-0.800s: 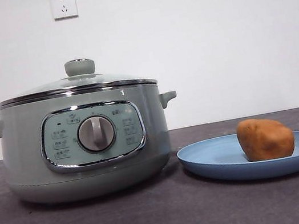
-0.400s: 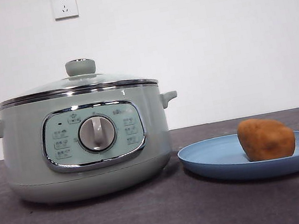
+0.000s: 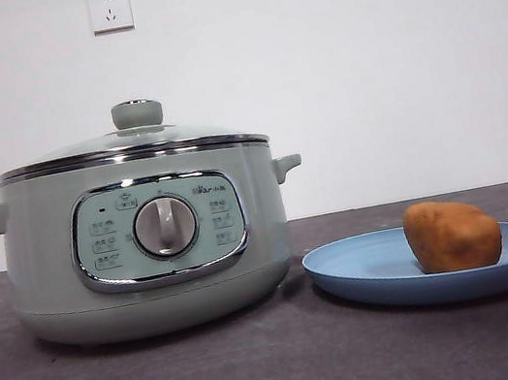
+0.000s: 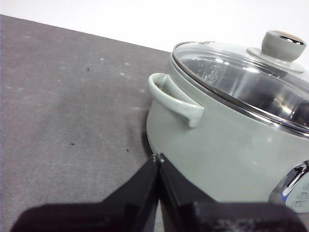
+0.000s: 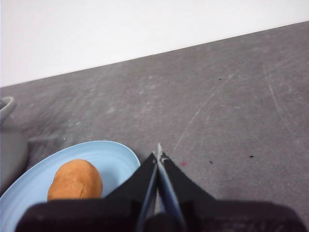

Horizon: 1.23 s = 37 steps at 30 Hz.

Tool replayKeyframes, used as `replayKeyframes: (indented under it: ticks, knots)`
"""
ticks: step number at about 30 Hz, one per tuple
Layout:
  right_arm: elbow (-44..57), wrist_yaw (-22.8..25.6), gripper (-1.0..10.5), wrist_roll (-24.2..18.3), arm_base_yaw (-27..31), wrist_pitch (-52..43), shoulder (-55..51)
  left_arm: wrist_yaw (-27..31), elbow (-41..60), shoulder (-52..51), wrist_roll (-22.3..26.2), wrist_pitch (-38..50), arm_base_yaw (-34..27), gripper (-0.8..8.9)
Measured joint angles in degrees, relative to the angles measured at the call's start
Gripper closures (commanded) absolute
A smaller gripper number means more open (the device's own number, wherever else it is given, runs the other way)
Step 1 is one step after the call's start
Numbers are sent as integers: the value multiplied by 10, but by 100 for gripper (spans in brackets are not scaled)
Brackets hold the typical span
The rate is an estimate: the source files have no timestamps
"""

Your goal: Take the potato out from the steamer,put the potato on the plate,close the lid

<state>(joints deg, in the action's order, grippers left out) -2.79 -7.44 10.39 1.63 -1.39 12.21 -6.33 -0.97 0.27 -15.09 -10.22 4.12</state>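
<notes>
The pale green steamer (image 3: 146, 248) stands at the left of the table with its glass lid (image 3: 132, 138) seated on the rim. To its right, the orange-brown potato (image 3: 451, 235) lies on the blue plate (image 3: 366, 264). No arm shows in the front view. My left gripper (image 4: 158, 159) is shut and empty, hanging beside the steamer (image 4: 227, 145) below its side handle, apart from the lid (image 4: 241, 77). My right gripper (image 5: 158, 157) is shut and empty, just beyond the edge of the plate (image 5: 108, 157), to one side of the potato (image 5: 75, 181).
The table is covered with a dark grey cloth (image 3: 286, 371). A white wall with two sockets (image 3: 109, 9) stands behind.
</notes>
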Motion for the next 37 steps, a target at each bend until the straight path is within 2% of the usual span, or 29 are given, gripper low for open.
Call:
replayKeyframes:
  ticks: [6,18,22,37]
  knots:
    - [14,15,947,9,-1,-3,-26,0,0,0,0,0,0,817]
    - [18,17,947,10,-1,111,-92,0,0,0,0,0,0,817]
    - [18,20,947,10,-2,108,-120,0,0,0,0,0,0,817]
    - [18,20,947,5,-3,110,-120,0,0,0,0,0,0,817]
